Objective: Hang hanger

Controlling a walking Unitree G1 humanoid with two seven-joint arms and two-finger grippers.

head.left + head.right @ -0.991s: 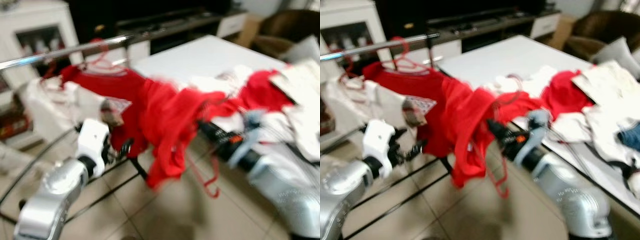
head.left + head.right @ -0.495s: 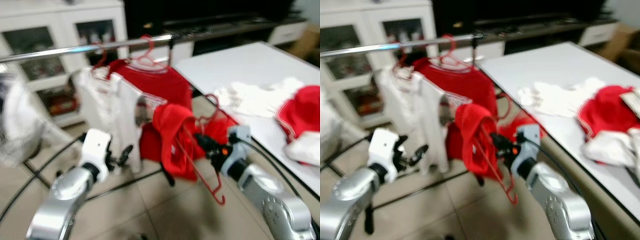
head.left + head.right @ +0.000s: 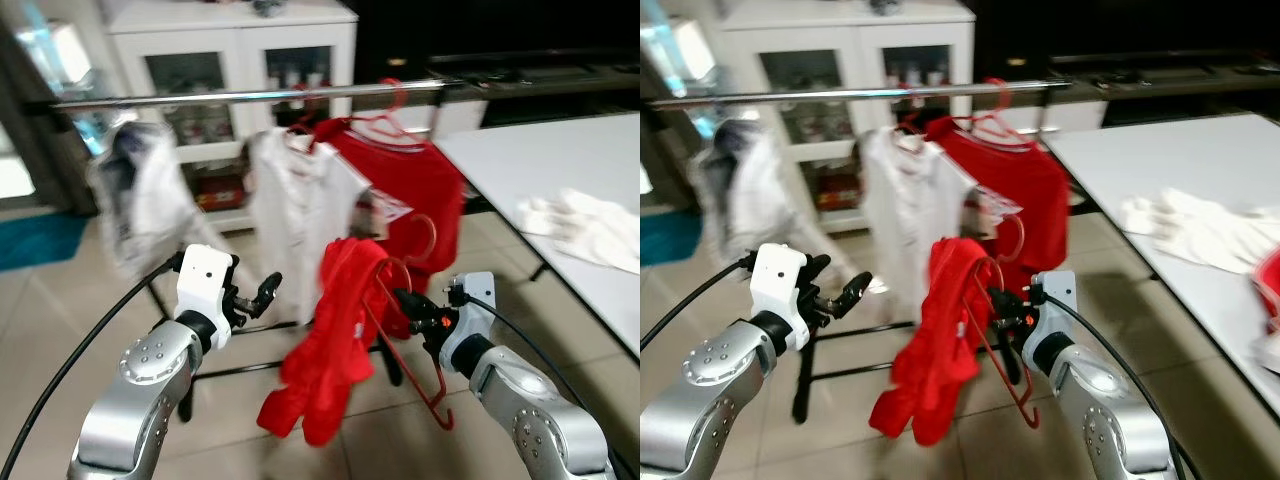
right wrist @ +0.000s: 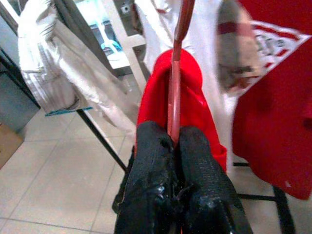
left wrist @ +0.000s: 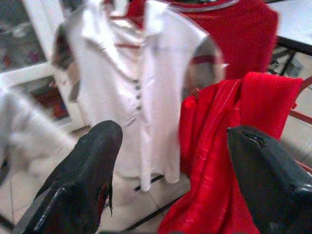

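Fingers of the right hand [image 4: 175, 146] pinch the red hanger [image 4: 174, 92]; left hand [image 5: 170, 165] spread beside it.

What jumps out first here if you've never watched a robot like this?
The right gripper, shut on a red hanger draped with a red garment, low in front of the rail. Behind it, a white shirt and a red shirt hang on that rail. The left gripper is open nearby.

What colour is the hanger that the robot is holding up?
The hanger is red, pinched in the right tool. It shows best in the right wrist view.
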